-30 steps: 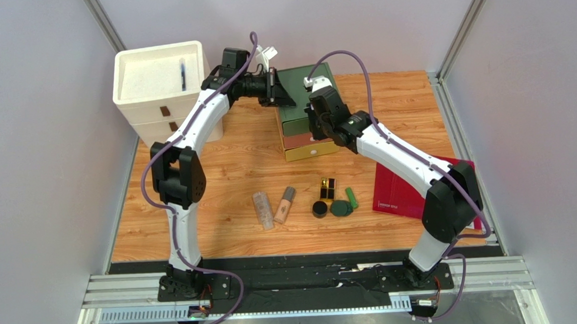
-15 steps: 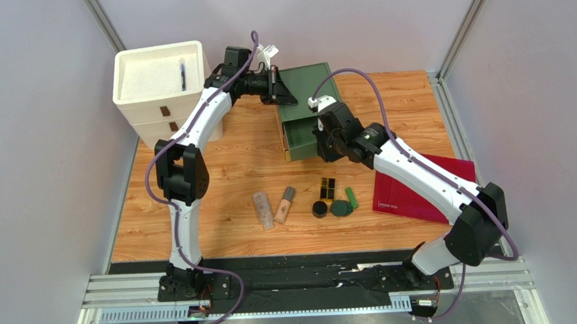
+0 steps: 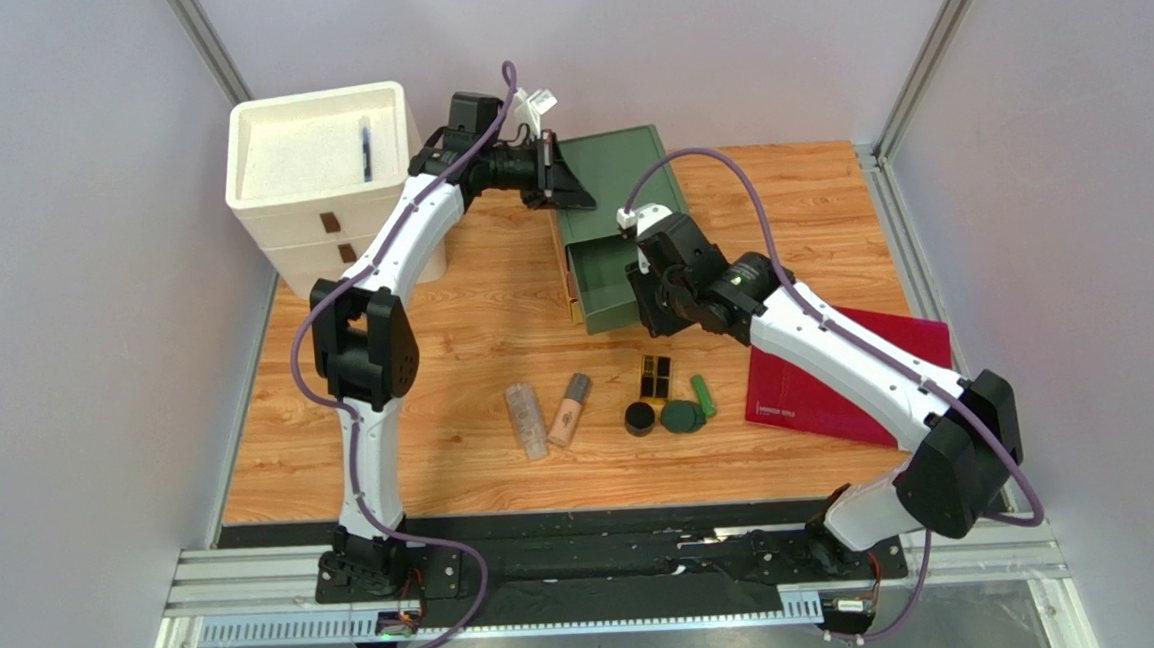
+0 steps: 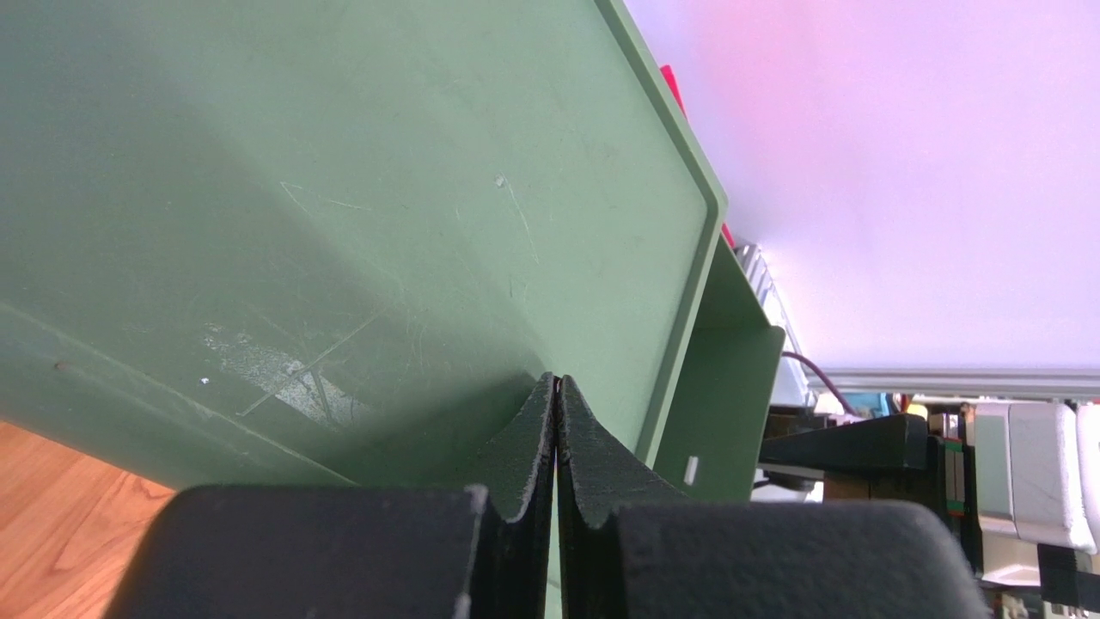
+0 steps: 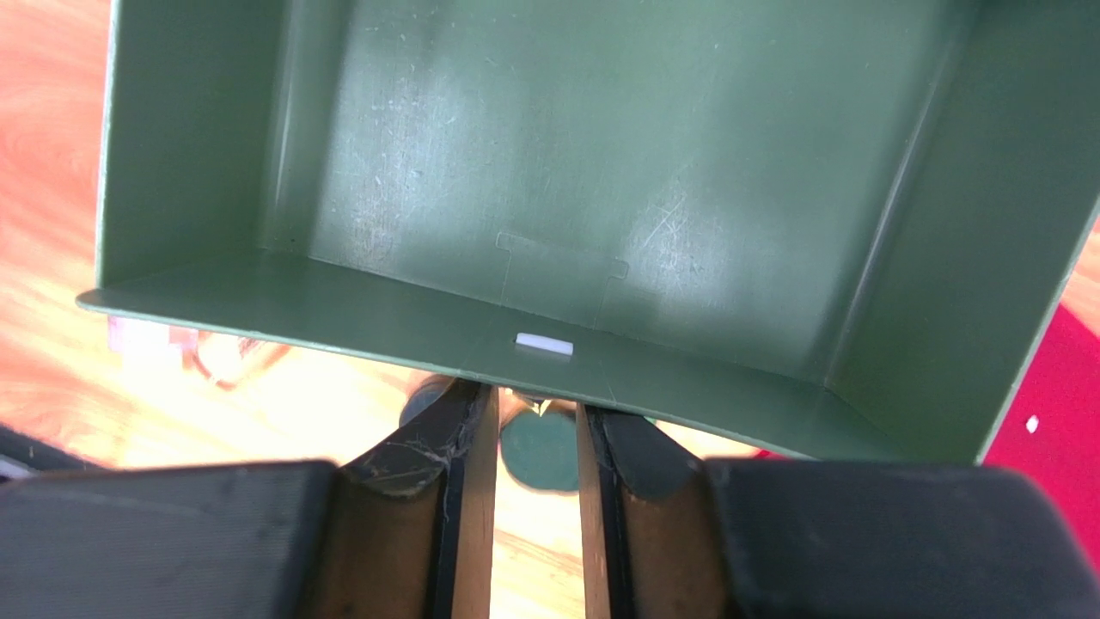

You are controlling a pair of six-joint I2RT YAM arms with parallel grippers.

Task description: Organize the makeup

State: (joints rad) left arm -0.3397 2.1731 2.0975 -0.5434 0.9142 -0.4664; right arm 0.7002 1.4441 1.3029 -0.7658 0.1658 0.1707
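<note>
The makeup lies in a row on the table front: clear tube [image 3: 524,419], beige tube [image 3: 569,409], black-and-gold case [image 3: 656,375], round black jar [image 3: 640,418], dark green compact [image 3: 681,417] and bright green stick [image 3: 704,396]. My right gripper [image 3: 654,298] is at the front of the open, empty green drawer [image 3: 604,274]. In the right wrist view its tips [image 5: 529,406] go under the drawer's front wall [image 5: 426,323], with the compact [image 5: 540,454] showing below. My left gripper [image 3: 575,195] is shut, its tips [image 4: 555,382] against the green cabinet's top [image 4: 323,194].
A white drawer unit [image 3: 321,175] stands at the back left. A flat dark red folder [image 3: 842,376] lies at the right, beside the green stick. The green cabinet [image 3: 614,163] stands at the back centre. Grey walls close in both sides.
My right gripper has drawn the green drawer out of the cabinet towards the front. The left gripper has stayed on the cabinet's top. The makeup has not moved.
</note>
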